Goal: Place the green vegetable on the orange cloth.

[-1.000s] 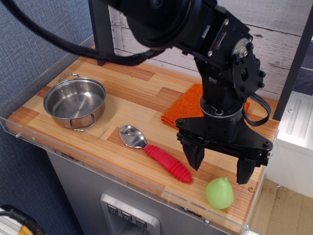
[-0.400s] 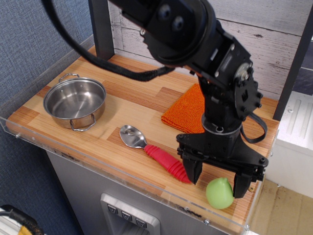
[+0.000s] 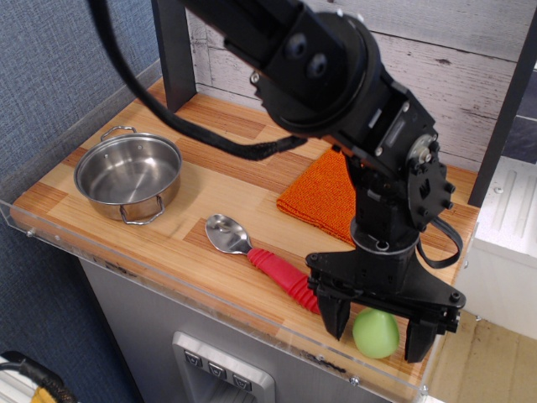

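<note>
At the front right corner of the wooden table (image 3: 226,180), the green vegetable (image 3: 375,332) sits between the two fingers of the gripper (image 3: 377,329), whose jaws are spread wide, one finger on either side of it. Whether they touch it cannot be told. The orange cloth (image 3: 321,194) lies flat behind, partly hidden by the arm. A red-handled spoon (image 3: 264,260) lies just left, a steel pot (image 3: 127,175) farther left
</note>
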